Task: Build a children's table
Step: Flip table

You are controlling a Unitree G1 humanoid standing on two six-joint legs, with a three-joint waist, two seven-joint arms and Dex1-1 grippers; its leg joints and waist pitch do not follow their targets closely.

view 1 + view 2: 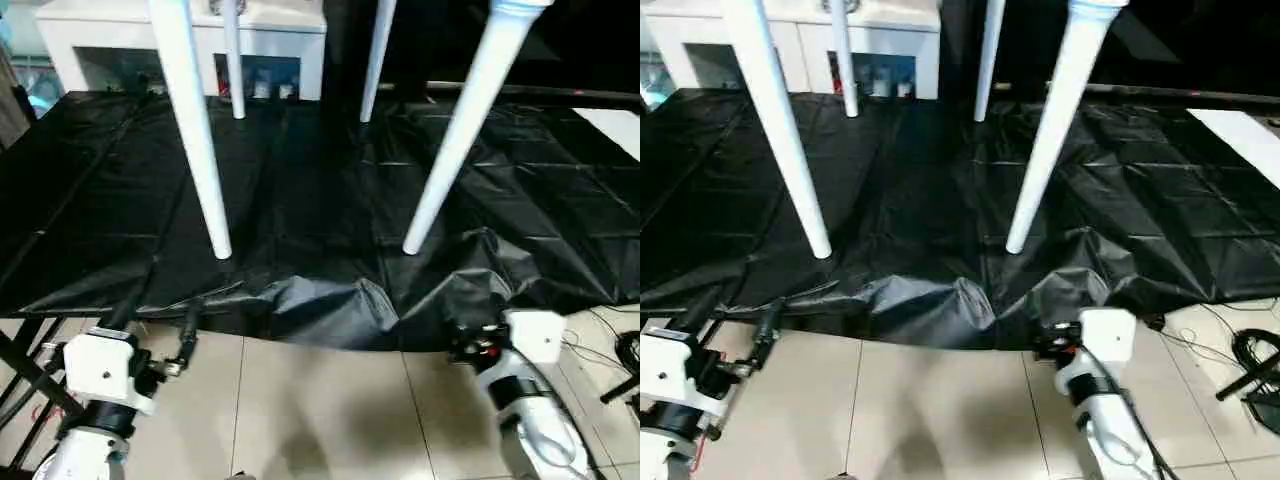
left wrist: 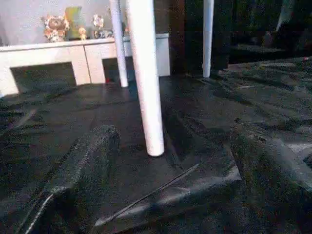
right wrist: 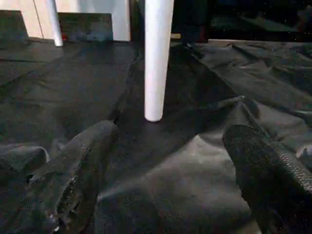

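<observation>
Both tools, left (image 2: 165, 195) & right (image 3: 165, 185), gaped empty; I feared bunched black sheet (image 1: 330, 305) near table's front legs (image 1: 195, 140) tipping it.

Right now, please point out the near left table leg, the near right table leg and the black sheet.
near left table leg (image 1: 197, 130), left eye view, middle of shaft.
near right table leg (image 1: 455, 135), left eye view, middle of shaft.
black sheet (image 1: 330, 305), left eye view, rumpled front edge.

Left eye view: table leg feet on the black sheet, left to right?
Near-left white tapered table leg → far-left white leg → far-right white leg → near-right white leg, all standing on the black plastic sheet.
</observation>
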